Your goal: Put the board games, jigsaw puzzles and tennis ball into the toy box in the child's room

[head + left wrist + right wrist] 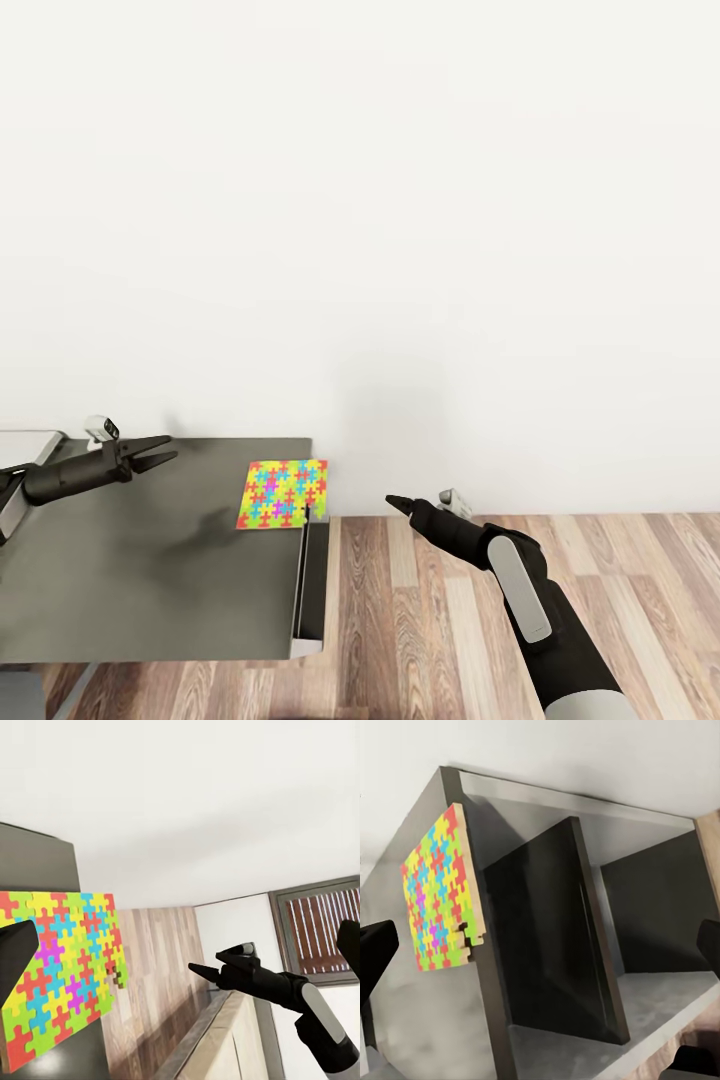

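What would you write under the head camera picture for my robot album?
Colourful flat jigsaw puzzle lying at the dark grey shelf's far corner, between the open left gripper and the right gripper.

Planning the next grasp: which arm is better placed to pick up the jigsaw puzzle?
Probably left: the left gripper hovers open over the dark shelf top beside the jigsaw puzzle; the right gripper hangs off its edge, above the floor.

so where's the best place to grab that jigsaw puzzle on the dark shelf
Probably its overhanging edge. The jigsaw puzzle is a thin slab lying flat on the dark shelf top, its right edge jutting slightly past the shelf's end. The right gripper, out on that side, could pinch it above and below there; elsewhere there's no gap to slip under.
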### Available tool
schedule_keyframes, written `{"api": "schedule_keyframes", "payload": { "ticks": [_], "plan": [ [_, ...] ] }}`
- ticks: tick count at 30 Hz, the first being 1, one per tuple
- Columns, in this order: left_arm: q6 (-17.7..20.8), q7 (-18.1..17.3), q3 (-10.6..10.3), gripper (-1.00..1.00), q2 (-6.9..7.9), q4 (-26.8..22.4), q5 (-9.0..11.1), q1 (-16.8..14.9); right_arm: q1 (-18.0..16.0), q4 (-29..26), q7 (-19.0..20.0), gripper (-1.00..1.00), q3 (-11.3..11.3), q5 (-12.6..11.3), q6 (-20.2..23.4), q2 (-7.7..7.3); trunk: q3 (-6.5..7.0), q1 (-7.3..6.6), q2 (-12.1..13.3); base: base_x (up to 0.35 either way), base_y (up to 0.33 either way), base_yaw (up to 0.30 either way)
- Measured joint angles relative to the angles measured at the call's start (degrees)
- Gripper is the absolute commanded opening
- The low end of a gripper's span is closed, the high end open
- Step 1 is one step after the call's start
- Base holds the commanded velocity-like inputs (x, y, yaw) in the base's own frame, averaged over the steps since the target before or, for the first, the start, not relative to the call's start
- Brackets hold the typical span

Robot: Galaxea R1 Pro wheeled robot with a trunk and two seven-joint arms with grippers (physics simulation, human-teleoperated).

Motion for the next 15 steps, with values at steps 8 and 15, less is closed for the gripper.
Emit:
{"api": "schedule_keyframes", "payload": {
  "ticks": [8, 15],
  "plan": [
    [-0.02, 0.00, 0.00, 1.00, 0.00, -0.02, 0.00, 0.00, 0.00, -0.06, -0.08, 1.00, 1.81, -0.06, -0.06, -0.04, 0.12, 0.00, 0.00, 0.029, 0.000, 0.009],
    [-0.02, 0.00, 0.00, 1.00, 0.00, -0.02, 0.00, 0.00, 0.00, -0.09, -0.09, 1.00, 2.65, -0.04, -0.15, -0.03, 0.13, -0.01, 0.00, 0.074, 0.000, 0.001]
  ]
}}
